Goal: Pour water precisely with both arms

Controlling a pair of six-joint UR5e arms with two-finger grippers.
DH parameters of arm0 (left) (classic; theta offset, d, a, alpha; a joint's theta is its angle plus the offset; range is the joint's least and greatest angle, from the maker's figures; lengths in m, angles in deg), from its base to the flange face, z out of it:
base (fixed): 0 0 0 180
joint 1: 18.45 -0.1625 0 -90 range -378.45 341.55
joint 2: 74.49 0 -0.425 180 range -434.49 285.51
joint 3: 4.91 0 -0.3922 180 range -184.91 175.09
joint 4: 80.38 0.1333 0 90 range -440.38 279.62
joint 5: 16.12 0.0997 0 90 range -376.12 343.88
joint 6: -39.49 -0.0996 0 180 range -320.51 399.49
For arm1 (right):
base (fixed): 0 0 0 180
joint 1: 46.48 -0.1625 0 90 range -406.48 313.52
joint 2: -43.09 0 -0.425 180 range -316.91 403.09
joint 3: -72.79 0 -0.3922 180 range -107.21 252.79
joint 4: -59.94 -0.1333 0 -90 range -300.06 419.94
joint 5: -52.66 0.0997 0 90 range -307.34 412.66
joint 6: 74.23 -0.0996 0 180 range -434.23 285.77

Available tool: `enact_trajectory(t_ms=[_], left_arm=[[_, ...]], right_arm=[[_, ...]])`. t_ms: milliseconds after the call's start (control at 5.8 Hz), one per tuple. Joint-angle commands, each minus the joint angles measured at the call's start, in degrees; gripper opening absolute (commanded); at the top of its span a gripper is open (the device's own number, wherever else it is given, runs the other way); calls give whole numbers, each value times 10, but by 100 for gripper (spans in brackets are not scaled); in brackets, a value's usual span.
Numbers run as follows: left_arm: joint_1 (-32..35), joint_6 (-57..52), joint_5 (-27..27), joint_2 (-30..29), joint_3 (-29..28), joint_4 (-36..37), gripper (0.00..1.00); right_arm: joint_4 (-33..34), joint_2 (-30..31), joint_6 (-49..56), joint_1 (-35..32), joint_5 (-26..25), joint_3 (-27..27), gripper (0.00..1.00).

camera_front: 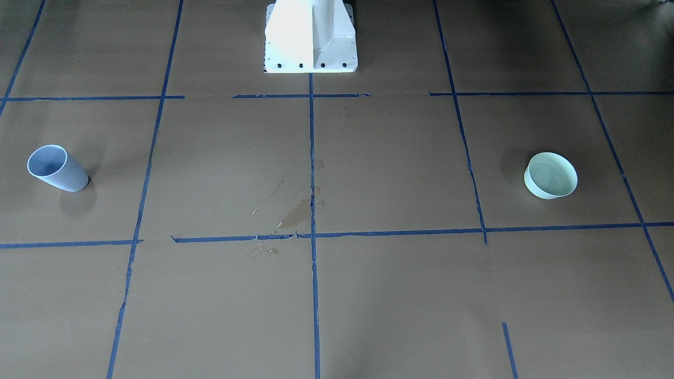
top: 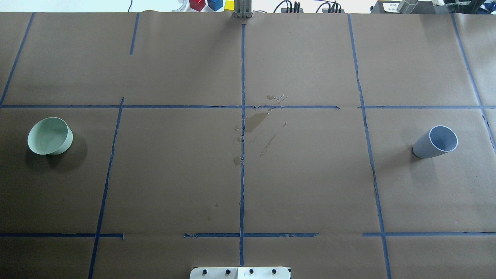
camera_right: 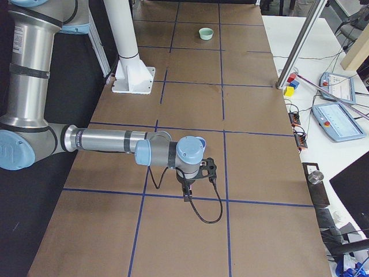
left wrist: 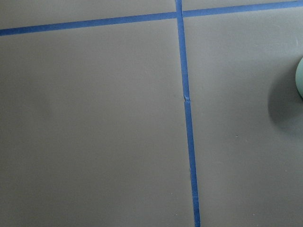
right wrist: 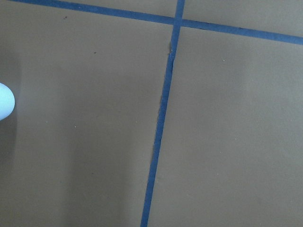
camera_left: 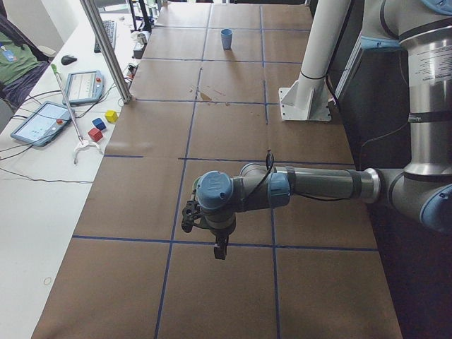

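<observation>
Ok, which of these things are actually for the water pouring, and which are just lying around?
For the job: cup, bowl, spilt water, left arm, right arm.
Lying about: coloured blocks, control tablets, mouse, grabber stick.

In the wrist views the bowl (left wrist: 300, 78) is cut by the right edge and the cup (right wrist: 4, 101) by the left edge. The left gripper (camera_left: 220, 251) and right gripper (camera_right: 187, 195) are too small to judge.
</observation>
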Motion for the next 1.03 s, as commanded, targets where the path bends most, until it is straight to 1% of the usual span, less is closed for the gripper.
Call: enact_trajectory(t_ms=[0, 172, 345, 517, 689, 861], left_arm=[[0, -1, 2, 2, 13, 6, 100], [-1, 1, 4, 1, 14, 0, 100], [-2, 3, 2, -16, 14, -21, 100], [-2, 4, 1, -40, 2, -43, 100], [-2, 2, -2, -45, 3, -55, 100], [-17, 10, -3, -46, 15, -77, 100]], right_arm=[[0, -7, 0, 1, -8, 4, 100], [2, -19, -1, -1, -40, 7, 100], [4, -19, -4, 0, -64, 12, 100], [2, -22, -46, -1, -53, 16, 100], [-2, -24, -44, 0, -58, 16, 100], [-3, -25, -43, 0, -57, 18, 100]])
